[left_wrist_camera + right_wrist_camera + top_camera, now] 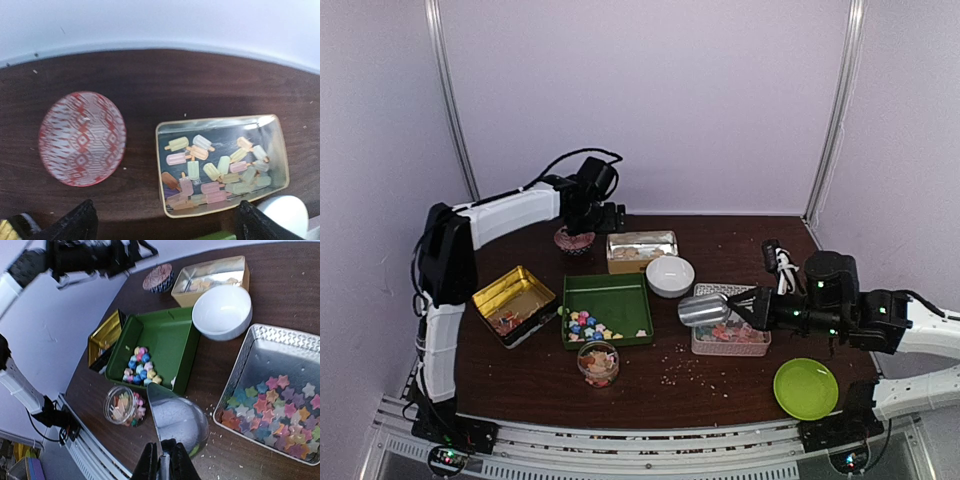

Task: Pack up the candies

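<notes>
A dark wooden bench [520, 380] seen from above, with a robot arm on either side.

At far left lies an open gold-coloured tin [515, 290] holding a few sweets. Beside it a square green tray [615, 295] holds a small heap of pastel star-shaped candies [588, 326] in its near corner. A small clear glass jar [598, 364] of mixed candies stands in front of the tray.

The white left arm [510, 215] reaches to the back of the bench. The left jaws are spread wide and hold nothing, hanging above a red-and-white patterned bowl [82, 137]. Just right of the bowl is a rectangular cream tin [158, 150] of pastel ice-lolly-shaped sweets [220, 172]. A round white bowl [670, 275] sits near it.

Further right, the right jaws are pressed together on the handle of a shiny metal scoop [703, 309], which is between the green tray and a silver tray [285, 340] full of star candies [272, 410]. A lime-green plate [806, 388] lies at the near right.

The candies look tiny, light, hard and loose. They would likely roll and scatter, and they are too small to pinch singly. Pale crumbs [685, 372] on the bench suggest they chip. It seems best to slide the scoop under a heap.
</notes>
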### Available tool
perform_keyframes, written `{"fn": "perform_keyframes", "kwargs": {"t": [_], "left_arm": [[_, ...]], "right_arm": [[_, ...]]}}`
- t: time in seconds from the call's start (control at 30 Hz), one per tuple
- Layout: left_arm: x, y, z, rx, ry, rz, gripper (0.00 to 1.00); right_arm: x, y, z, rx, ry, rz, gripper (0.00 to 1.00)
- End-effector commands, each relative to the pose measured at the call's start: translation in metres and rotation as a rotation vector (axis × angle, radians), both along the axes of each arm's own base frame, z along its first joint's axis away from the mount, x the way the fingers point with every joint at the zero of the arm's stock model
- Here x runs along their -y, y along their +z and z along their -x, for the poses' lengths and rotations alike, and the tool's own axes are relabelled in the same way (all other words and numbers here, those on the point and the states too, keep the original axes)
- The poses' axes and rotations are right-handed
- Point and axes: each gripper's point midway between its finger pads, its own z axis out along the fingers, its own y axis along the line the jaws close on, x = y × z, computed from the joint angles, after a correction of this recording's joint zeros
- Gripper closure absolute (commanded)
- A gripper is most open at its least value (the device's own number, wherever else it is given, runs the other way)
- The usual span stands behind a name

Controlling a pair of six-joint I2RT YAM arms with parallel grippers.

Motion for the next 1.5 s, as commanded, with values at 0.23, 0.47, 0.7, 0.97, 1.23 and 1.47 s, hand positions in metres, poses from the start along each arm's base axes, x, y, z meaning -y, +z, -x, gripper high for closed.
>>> {"fn": "perform_keyframes", "kwargs": {"t": [0.23, 0.47, 0.7, 0.97, 1.23, 1.47], "left_arm": [[-0.102, 0.215, 0.077, 0.384, -0.005, -0.156, 0.02], [-0.146, 0.243, 0.125, 0.516, 0.006, -0.185, 0.02], [-0.153, 0.188, 0.13, 0.441, 0.023, -0.21, 0.03], [-0.145, 0.169, 0.133, 0.391, -0.002, -0.167, 0.04], [-0.14, 0.165, 0.134, 0.377, -0.02, -0.142, 0.04], [-0.136, 0.158, 0.132, 0.352, -0.029, -0.138, 0.05]], "right_arm": [[-0.015, -0.063, 0.015, -0.182, 0.067, 0.313, 1.0], [-0.03, -0.069, -0.025, -0.136, -0.091, 0.359, 1.0], [-0.01, -0.075, -0.056, -0.089, -0.299, 0.483, 1.0], [-0.045, -0.098, -0.044, -0.132, -0.179, 0.496, 1.0], [-0.052, -0.117, -0.04, -0.155, -0.158, 0.549, 0.82], [-0.045, -0.132, -0.033, -0.187, -0.149, 0.572, 0.76]]}}
